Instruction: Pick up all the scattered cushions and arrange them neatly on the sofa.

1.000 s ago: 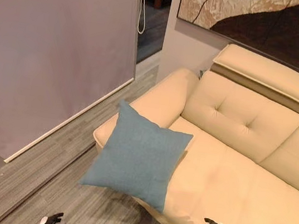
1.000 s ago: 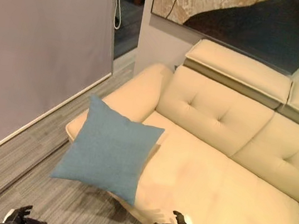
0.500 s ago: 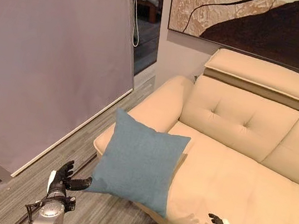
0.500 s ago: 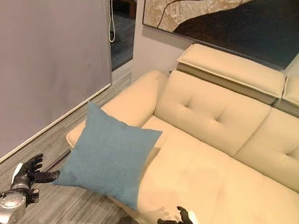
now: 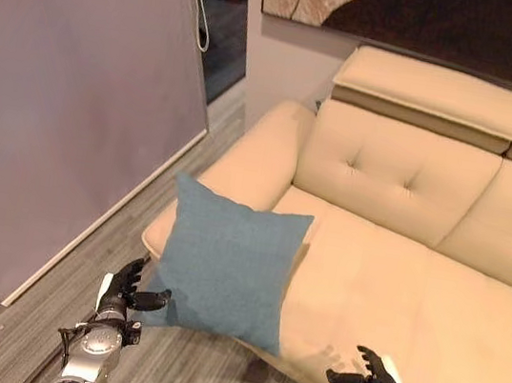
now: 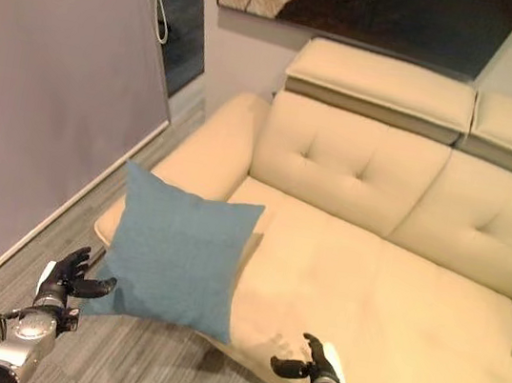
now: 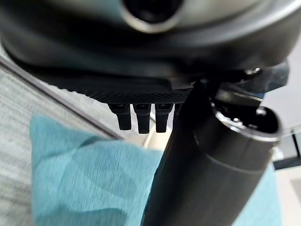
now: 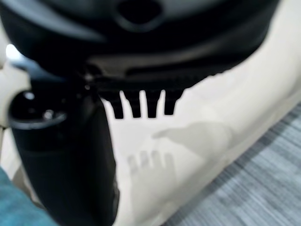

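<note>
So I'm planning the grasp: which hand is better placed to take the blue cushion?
Probably the left hand: it hangs open right at the blue cushion's lower corner. The right hand, also open, hovers over the sofa's front edge, apart from the cushion.

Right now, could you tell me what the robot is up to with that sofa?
The robot stands at the front of a cream sofa, facing a blue cushion propped against the sofa's armrest end. Its left hand is open beside the cushion's lower corner, the thumb reaching toward it; whether it touches is hard to tell. The right hand is open over the front edge of the seat, holding nothing. The cushion has not been gripped yet.
</note>
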{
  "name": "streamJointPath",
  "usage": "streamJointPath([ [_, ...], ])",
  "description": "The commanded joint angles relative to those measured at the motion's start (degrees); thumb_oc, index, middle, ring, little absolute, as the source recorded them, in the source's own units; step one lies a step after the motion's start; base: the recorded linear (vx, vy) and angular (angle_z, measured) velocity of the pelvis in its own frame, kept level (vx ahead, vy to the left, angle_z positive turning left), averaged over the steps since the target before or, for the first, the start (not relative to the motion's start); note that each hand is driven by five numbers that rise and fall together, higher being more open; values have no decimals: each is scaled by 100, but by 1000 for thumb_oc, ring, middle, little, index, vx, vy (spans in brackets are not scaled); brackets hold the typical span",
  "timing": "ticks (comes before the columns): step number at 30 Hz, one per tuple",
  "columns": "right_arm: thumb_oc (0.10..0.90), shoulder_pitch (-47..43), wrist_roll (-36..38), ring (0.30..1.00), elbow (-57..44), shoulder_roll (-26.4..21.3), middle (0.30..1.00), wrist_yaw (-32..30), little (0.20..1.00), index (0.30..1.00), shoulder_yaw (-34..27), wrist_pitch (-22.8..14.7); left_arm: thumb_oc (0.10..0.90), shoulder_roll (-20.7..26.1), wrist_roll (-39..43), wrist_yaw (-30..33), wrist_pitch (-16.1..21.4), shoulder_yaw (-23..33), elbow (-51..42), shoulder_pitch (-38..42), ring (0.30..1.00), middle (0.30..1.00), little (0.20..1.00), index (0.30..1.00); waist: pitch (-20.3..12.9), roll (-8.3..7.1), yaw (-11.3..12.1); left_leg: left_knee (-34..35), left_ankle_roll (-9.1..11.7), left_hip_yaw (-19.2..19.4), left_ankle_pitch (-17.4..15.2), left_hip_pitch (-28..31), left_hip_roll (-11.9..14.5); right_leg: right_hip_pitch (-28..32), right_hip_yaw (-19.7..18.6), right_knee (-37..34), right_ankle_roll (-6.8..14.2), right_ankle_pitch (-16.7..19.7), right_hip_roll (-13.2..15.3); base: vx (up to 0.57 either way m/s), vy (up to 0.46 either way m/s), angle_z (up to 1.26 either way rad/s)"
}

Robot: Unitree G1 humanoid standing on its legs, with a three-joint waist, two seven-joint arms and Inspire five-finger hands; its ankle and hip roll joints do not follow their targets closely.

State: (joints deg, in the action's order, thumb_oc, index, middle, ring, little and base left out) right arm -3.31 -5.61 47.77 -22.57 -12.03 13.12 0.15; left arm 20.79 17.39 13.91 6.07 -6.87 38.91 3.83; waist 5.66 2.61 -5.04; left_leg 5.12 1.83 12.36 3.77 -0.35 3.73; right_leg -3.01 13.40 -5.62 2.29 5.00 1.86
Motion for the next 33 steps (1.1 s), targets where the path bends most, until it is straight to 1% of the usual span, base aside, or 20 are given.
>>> streamJointPath([
  [1,800,-514,282,900,-260,-45,900,-170,900,900,130,-201,800,483,22,-54,428,12,-66,621,900,900,900,900,-162,-471,-46,-12,191,-181,-523,-10,-117,125,-356,62,705,-374,221,-58,26,-5],
  [2,800,-612,469,900,-388,26,900,-215,900,900,113,-228,800,444,-29,-62,390,-77,35,689,900,900,900,900,-124,-513,-71,-12,188,-164,-495,-144,-102,-38,-413,62,716,-332,194,-79,15,-10],
  [7,800,-875,1190,900,-745,318,900,-264,900,900,27,-383,800,342,-124,-92,299,-292,345,793,900,900,900,900,-93,-586,-87,-12,174,-144,-431,-475,-58,-431,-547,62,724,-226,152,-42,12,-17],
  [12,800,-1063,1873,900,-1134,549,900,-199,900,900,80,-611,800,202,-143,-186,299,-492,444,775,900,900,900,900,-49,-625,-35,-12,165,-158,-368,-745,-78,-729,-599,62,711,-142,168,-11,11,-8],
  [17,800,-1196,2147,900,-1384,652,900,-100,900,900,251,-726,800,61,-93,-236,337,-650,365,752,900,900,900,900,12,-584,42,-12,171,-264,-293,-946,-137,-889,-505,62,694,-86,240,4,2,1],
  [22,800,-1319,2222,900,-1495,786,900,-29,900,900,427,-783,800,11,-94,-213,380,-765,302,863,900,900,900,900,68,-537,96,-12,179,-341,-243,-1098,-182,-996,-417,62,683,-60,292,7,9,22],
  [27,800,-1626,2541,900,-1555,1209,900,64,900,900,813,-918,800,-72,40,-64,487,-906,244,1112,900,900,900,900,164,-483,208,-12,212,-398,-181,-1224,-201,-1080,-328,62,685,-19,347,-3,2,7],
  [33,800,-1823,2695,900,-1623,1469,900,132,900,900,1161,-1030,800,-155,202,85,621,-1028,117,1305,900,900,900,900,249,-453,282,-12,231,-444,-164,-1269,-203,-1096,-295,62,691,-10,366,-2,0,11],
])
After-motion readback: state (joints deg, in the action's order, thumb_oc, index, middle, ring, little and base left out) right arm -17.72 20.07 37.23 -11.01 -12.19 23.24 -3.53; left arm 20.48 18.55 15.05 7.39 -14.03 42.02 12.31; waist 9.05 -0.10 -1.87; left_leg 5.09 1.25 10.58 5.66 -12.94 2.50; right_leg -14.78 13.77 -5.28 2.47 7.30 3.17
